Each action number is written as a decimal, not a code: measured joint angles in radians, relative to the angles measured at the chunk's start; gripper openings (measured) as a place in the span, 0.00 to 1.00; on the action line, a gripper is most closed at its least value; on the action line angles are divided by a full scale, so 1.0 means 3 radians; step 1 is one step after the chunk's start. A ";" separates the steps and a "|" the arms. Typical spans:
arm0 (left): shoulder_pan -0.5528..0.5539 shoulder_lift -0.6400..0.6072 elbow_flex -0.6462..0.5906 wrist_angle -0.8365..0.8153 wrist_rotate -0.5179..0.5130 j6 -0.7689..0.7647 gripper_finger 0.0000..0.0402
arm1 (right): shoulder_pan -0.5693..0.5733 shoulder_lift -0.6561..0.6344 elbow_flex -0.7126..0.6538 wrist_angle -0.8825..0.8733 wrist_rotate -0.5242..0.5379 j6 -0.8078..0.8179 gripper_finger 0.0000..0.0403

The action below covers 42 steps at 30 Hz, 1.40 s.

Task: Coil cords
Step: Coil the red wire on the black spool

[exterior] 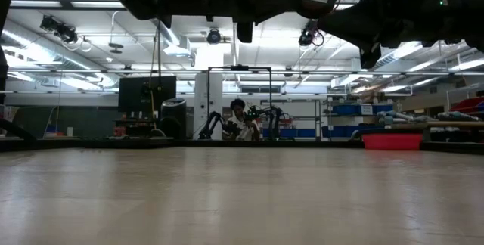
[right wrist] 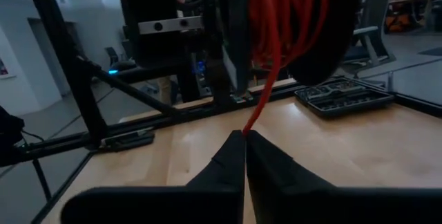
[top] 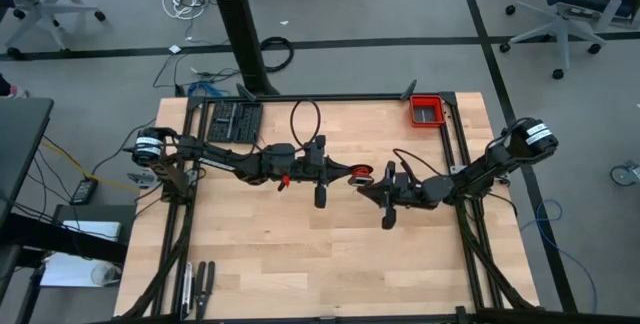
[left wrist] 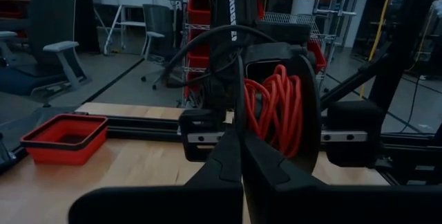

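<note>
While the left gripper (top: 349, 173) pinches the cord's spool (top: 360, 175) at nine o'clock, the right gripper (right wrist: 244, 135) clamps its strand.

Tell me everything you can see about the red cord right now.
The red cord is thin, bright red and flexible, wound into a bundle of many loops. It hangs above the middle of the wooden table, between the two arms, not resting on the surface. The loops wrap around a black spool in the left hand. One strand runs down from the bundle into the right hand, whose fingers are shut on it. The left hand's own fingers are shut too.
</note>
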 joint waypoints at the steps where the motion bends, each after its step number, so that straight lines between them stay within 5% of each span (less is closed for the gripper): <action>1: 0.0000 0.0000 0.0000 0.0000 0.0000 0.0000 0.00 | -0.0011 0.0000 0.0000 0.0000 0.0008 -0.0007 0.01; 9: 0.0000 0.0000 0.0000 -0.0003 0.0000 0.0000 0.00 | -0.0193 0.0000 0.0002 0.0009 -0.0007 0.0022 0.00; 17: -0.0004 -0.0001 0.0000 0.0036 -0.0038 0.0001 0.00 | -0.0351 0.0001 0.0413 -0.0389 -0.0403 0.0014 0.00; 34: -0.0030 -0.0008 0.0000 0.0056 -0.0084 0.0018 0.00 | -0.0360 0.0001 0.0558 -0.0617 -0.0436 -0.0155 0.00; 42: -0.0034 -0.0003 0.0000 -0.0016 -0.0100 0.0019 0.00 | -0.0354 0.0001 0.0569 -0.0620 -0.0442 -0.0208 0.11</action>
